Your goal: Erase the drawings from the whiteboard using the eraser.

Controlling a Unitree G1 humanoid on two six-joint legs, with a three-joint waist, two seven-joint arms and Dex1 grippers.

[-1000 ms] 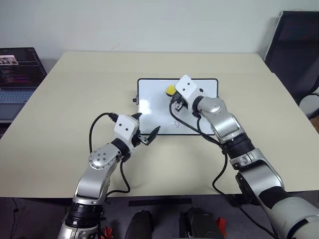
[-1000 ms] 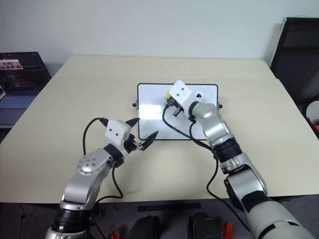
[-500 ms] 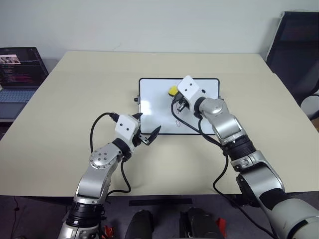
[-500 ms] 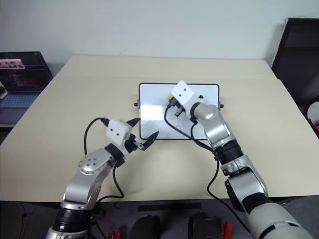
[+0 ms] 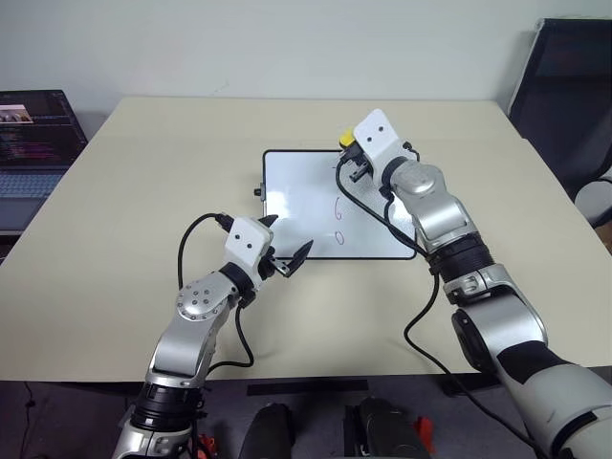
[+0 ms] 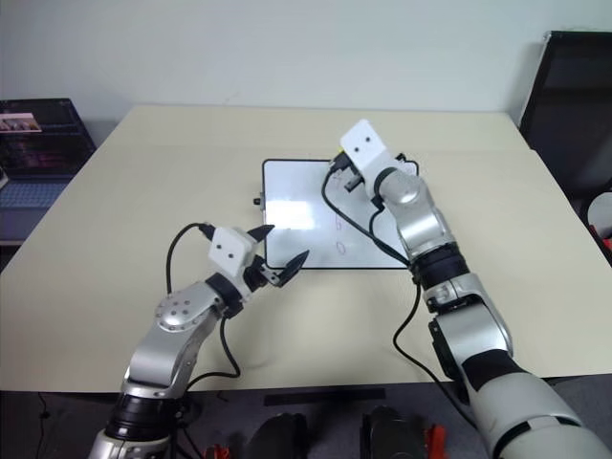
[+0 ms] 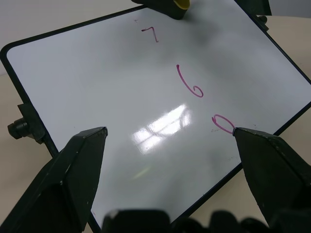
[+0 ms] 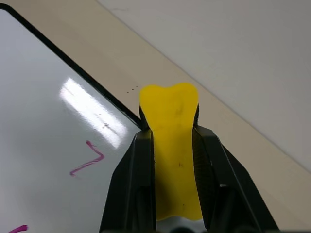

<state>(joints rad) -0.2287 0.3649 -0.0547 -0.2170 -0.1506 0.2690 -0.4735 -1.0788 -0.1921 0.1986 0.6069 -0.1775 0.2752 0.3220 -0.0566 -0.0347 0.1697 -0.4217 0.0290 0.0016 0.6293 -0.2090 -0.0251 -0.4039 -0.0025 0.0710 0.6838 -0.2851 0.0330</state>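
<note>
The right gripper (image 8: 172,145) has its fingers clamped on the eraser (image 8: 171,145), the yellow block squeezed between both pads and its tip sticking out past the fingertips. That tip sits at the far edge of the whiteboard (image 5: 296,206), about over the black frame, and looks lifted off the surface rather than pressed on it. Below the fingertips, on the board, lies the top digit (image 7: 150,34), a "7"; further toward the robot are the "6" (image 7: 190,82) and the "0" (image 7: 222,124), both untouched.

The left gripper (image 7: 167,160) has its fingers spread wide apart, holding nothing. They straddle the board's near edge, the "0" just beside one fingertip.

To finish well, the eraser's flat face probably needs to come down squarely onto the "7", then be drawn toward the robot down the column in one firm pass. The board lies loose on the desk (image 5: 124,229), so pressure should be mostly downward, or it may slide.
</note>
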